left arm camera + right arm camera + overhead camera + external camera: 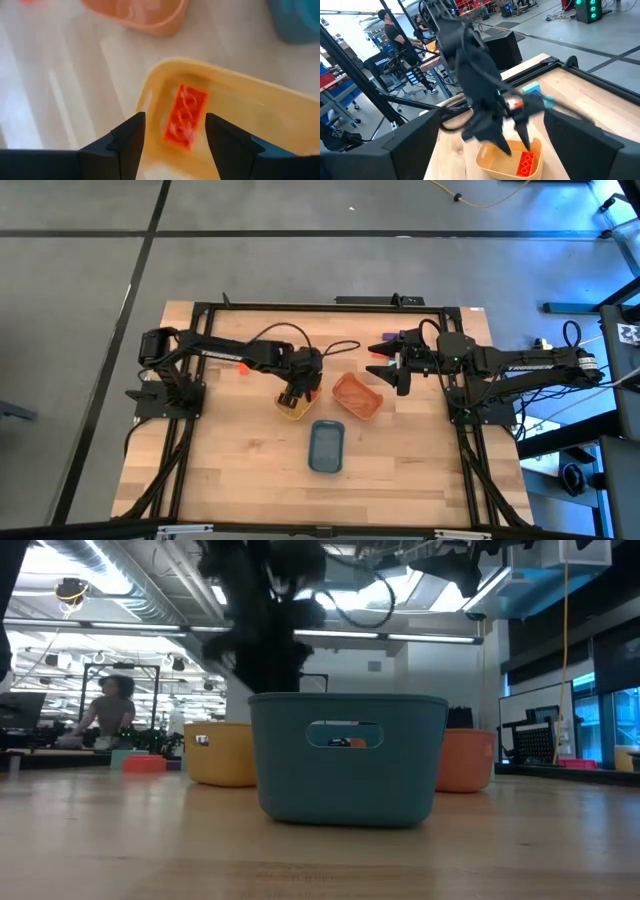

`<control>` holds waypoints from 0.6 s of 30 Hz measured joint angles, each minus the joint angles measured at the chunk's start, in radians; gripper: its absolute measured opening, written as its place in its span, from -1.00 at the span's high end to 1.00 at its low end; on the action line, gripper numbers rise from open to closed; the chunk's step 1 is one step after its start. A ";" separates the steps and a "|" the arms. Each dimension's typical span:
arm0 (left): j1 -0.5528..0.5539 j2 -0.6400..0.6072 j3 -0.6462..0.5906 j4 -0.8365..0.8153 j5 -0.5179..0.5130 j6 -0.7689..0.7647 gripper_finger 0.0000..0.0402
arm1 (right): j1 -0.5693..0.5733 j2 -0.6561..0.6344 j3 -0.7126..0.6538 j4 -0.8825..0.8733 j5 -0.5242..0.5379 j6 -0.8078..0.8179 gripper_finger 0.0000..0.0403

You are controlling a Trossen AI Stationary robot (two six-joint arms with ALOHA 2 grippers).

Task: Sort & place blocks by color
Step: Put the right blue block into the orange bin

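A red-orange block lies flat on the floor of the yellow tray, left of the table's middle. My left gripper hangs just above that tray, pointing steeply down, open, with its fingers clear of the block. A second red-orange block lies on the table near the left arm. A blue block lies on the table beyond the tray. My right gripper hovers open and level above the table's right part, empty.
An orange tray stands right of the yellow one, and a blue tray nearer the front edge. A purple piece shows by the right gripper. People are in the room behind the table. Bare wood lies toward the near edge.
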 joint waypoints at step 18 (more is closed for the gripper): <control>0.068 -0.744 -0.321 0.547 0.019 -0.577 0.02 | 0.000 0.000 0.000 0.006 0.027 -0.006 -0.79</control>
